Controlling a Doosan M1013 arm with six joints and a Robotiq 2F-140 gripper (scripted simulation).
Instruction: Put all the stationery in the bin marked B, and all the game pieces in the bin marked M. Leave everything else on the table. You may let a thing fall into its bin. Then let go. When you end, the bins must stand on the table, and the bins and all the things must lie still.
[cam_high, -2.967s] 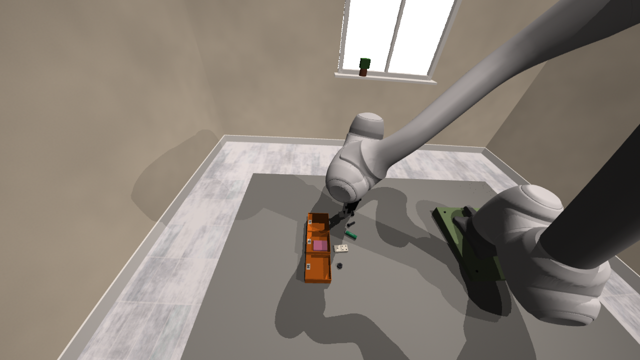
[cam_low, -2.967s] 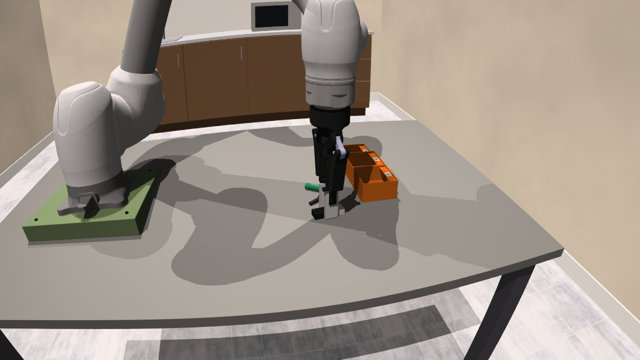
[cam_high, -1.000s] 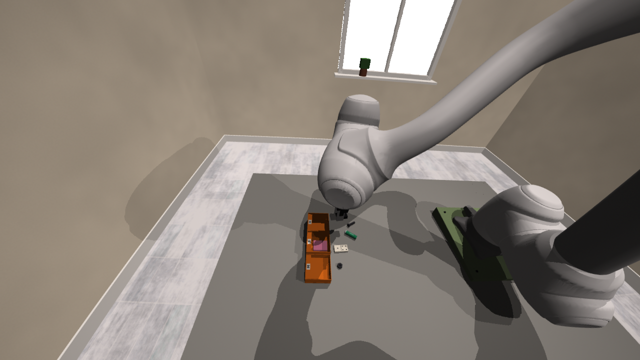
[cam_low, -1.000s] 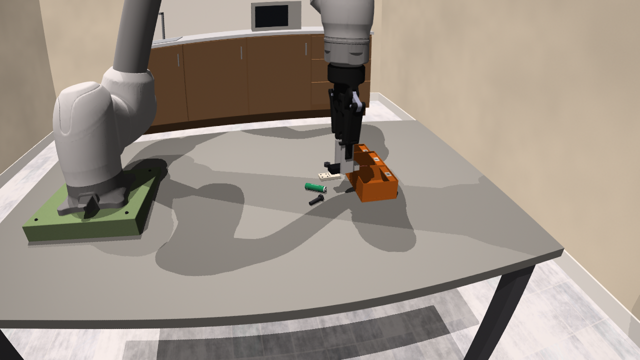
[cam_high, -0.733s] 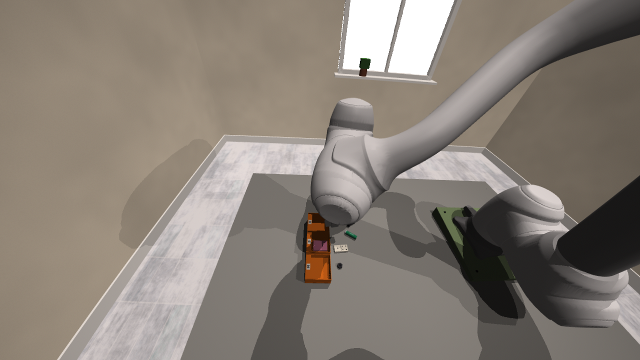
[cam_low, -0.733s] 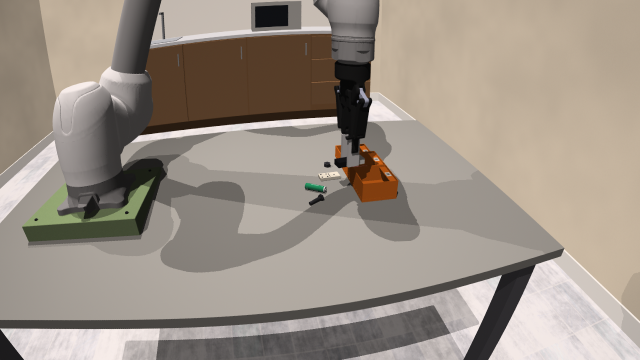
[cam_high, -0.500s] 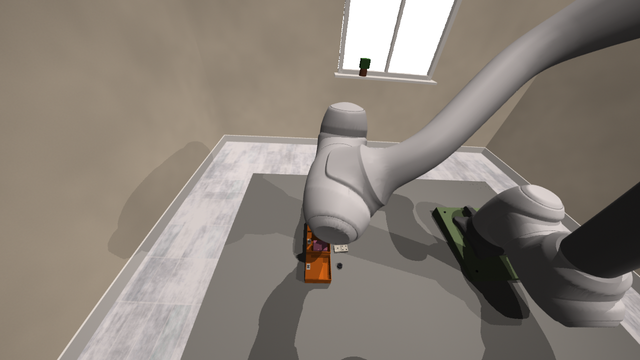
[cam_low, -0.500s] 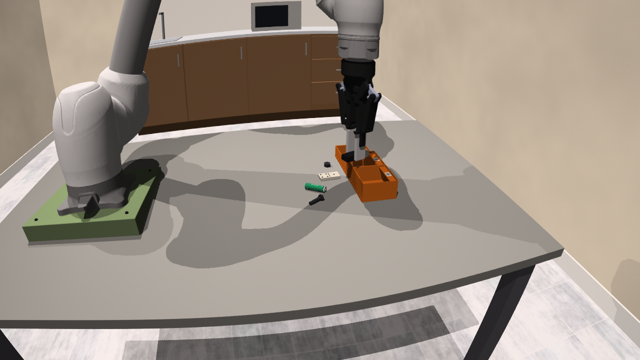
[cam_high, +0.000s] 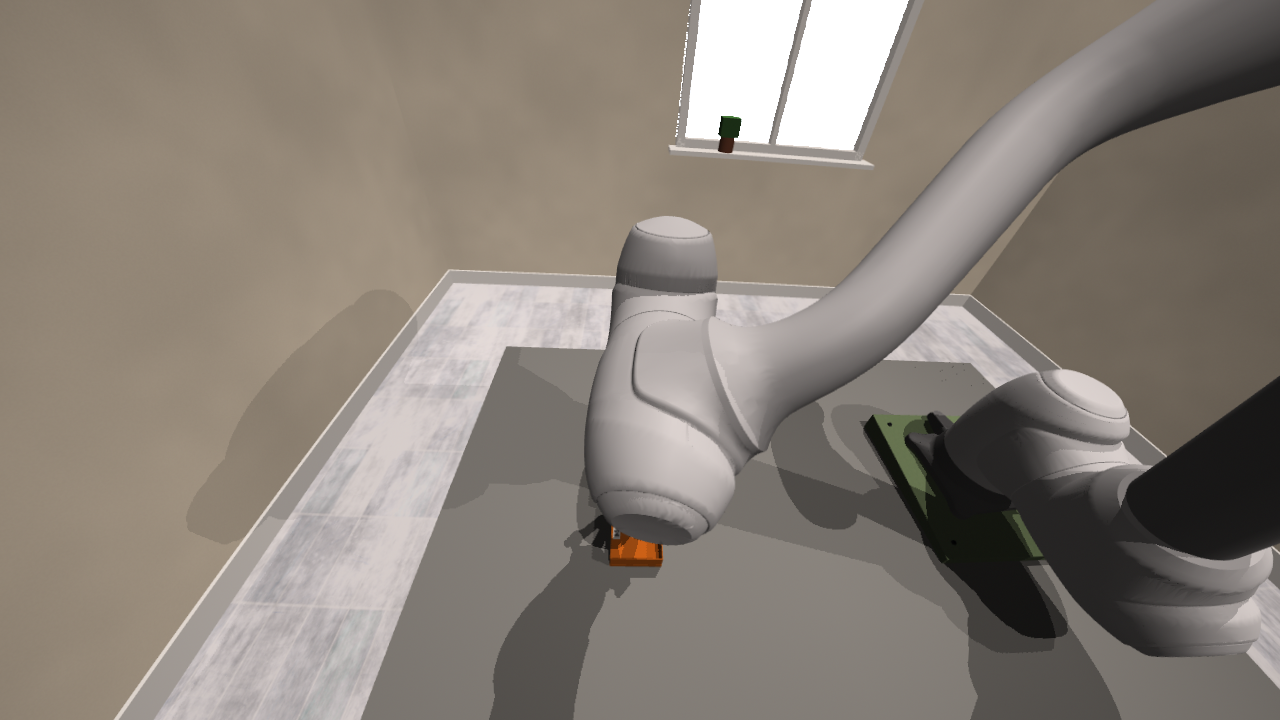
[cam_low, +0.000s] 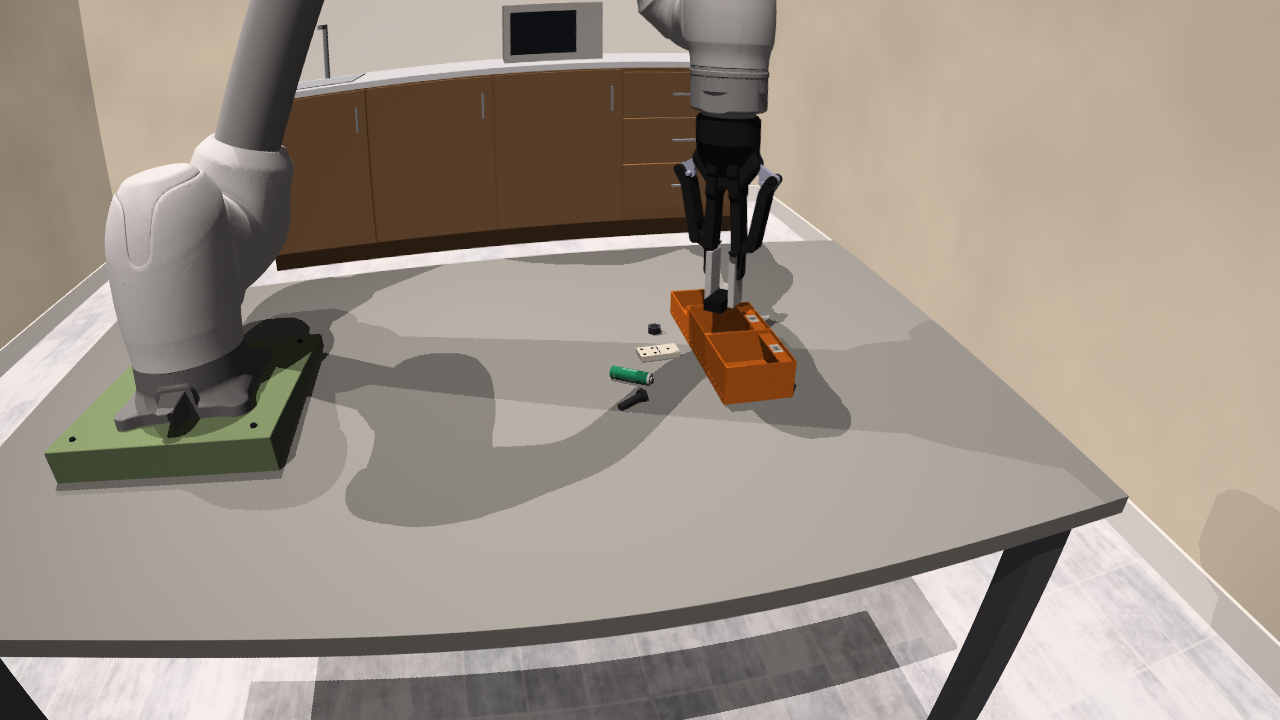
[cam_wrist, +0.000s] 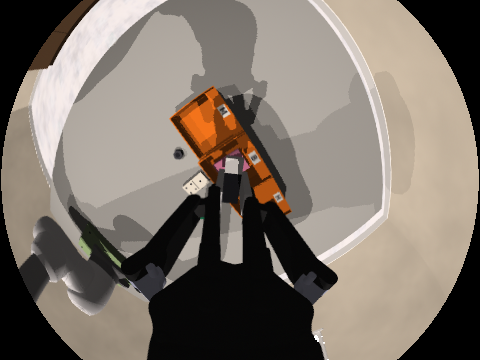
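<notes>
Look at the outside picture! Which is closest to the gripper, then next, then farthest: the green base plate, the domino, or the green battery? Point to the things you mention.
From the gripper (cam_low: 723, 300) (cam_wrist: 232, 179), in the exterior view:
1. Domino (cam_low: 657, 351) (cam_wrist: 194, 184): just to its left.
2. Green battery (cam_low: 631, 375) (cam_wrist: 202, 217): left, beyond the domino.
3. Green base plate (cam_high: 908, 465) (cam_low: 170, 464) (cam_wrist: 86, 246): far left, under the arm.

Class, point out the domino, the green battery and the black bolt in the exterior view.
Domino (cam_low: 657, 351): exterior view, middle of its dotted face.
Green battery (cam_low: 630, 375): exterior view, side of its green body.
Black bolt (cam_low: 631, 401): exterior view, along its shank.
</notes>
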